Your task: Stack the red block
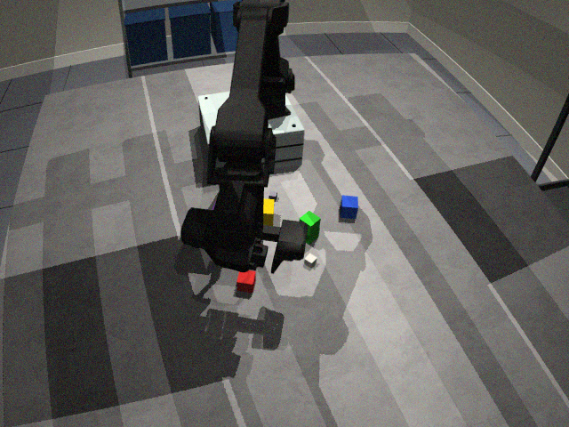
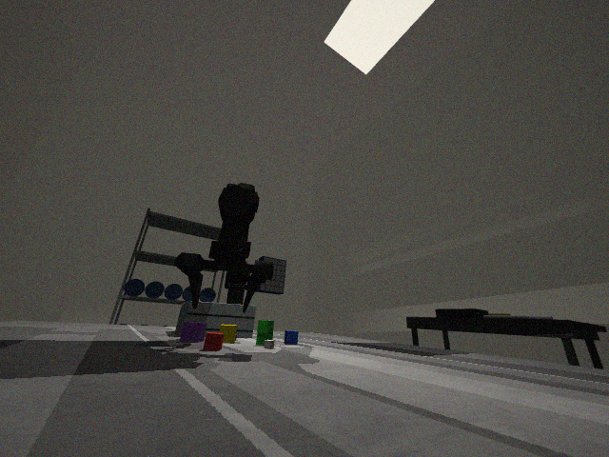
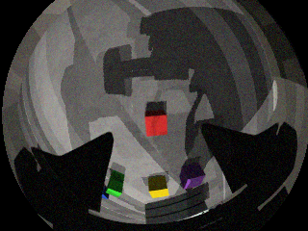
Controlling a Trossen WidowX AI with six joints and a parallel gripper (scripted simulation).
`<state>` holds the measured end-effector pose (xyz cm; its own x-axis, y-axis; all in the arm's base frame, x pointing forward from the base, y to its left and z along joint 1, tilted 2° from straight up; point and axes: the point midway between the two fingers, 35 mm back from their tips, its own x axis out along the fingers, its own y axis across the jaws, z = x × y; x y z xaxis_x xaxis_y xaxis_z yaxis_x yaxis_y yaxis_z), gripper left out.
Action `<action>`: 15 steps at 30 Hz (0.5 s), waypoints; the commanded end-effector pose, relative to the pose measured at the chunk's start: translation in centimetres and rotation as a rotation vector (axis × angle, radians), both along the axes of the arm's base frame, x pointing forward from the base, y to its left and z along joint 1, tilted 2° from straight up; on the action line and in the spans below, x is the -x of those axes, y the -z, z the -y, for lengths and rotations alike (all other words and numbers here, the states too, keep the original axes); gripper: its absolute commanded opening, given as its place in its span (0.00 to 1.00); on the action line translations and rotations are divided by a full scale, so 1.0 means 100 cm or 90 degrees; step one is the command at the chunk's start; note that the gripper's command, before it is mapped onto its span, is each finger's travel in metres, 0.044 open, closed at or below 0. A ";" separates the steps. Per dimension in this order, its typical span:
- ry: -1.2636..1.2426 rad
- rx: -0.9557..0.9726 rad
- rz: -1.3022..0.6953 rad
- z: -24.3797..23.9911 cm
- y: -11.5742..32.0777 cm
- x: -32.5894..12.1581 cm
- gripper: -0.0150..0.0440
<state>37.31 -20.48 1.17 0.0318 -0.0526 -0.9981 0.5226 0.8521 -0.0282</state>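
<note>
Exterior view: hand (image 1: 268, 267) (image 2: 220, 309) (image 3: 158, 133) wide open w/ nothing in it, above red blk (image 1: 245, 281) (image 2: 212, 341) (image 3: 156, 123), which is apart from green twr (image 1: 309, 227) (image 2: 265, 332) (image 3: 115, 183).

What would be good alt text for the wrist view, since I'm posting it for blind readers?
A red block sits on the floor between and beyond the open fingers of a black gripper. Nearer the bottom edge are green, yellow and purple blocks, with a sliver of blue beside the green one.

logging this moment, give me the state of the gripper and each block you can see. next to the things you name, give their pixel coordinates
gripper (image 1: 264, 269) (image 2: 220, 308) (image 3: 158, 133): open, nothing held
red block (image 1: 245, 281) (image 2: 212, 341) (image 3: 156, 124): on the floor, not stacked
green tower (image 1: 309, 227) (image 2: 265, 332) (image 3: 115, 184): upright
blue block (image 1: 348, 207) (image 2: 291, 337): unstacked
yellow block (image 1: 268, 212) (image 2: 228, 333) (image 3: 158, 187): unstacked
purple block (image 2: 193, 331) (image 3: 192, 175): unstacked
white block (image 1: 310, 260) (image 2: 268, 344): unstacked
</note>
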 end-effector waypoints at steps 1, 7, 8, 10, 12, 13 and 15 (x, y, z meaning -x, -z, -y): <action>0.002 -0.013 -0.015 -0.003 0.023 0.007 1.00; 0.002 -0.013 -0.015 -0.003 0.025 0.008 1.00; 0.002 -0.013 -0.015 -0.003 0.026 0.008 1.00; 0.002 -0.013 -0.015 -0.003 0.029 0.007 1.00; 0.002 -0.013 -0.015 -0.002 0.032 0.007 1.00; 0.002 -0.013 -0.015 -0.002 0.033 0.007 1.00; 0.002 -0.013 -0.015 -0.002 0.037 0.007 1.00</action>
